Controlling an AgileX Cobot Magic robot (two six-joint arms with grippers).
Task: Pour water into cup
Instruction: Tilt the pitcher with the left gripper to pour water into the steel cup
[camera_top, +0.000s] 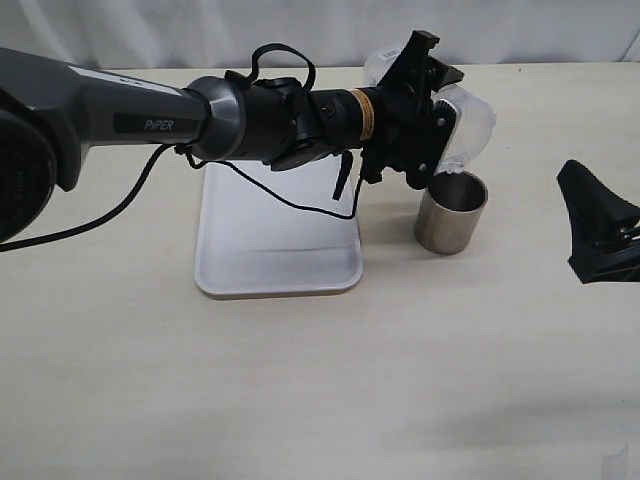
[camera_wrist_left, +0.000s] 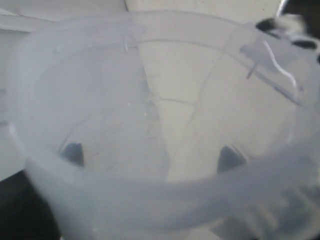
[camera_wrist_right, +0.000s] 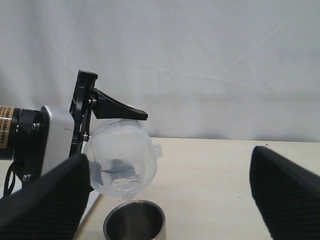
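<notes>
On the exterior view, my left claw (camera_top: 425, 110) grips the clear jug (camera_top: 472, 128), tipped over the steel cup (camera_top: 452, 212) standing on the desk (camera_top: 300, 380). Left wrist shows the jug, with fingertips and table through it; right wrist shows my right claw (camera_wrist_right: 167, 195) wide open.

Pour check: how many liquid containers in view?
2. Clear jug tilted in the left gripper; steel cup on the table below it, right of the tray. Arm may hide others.
</notes>
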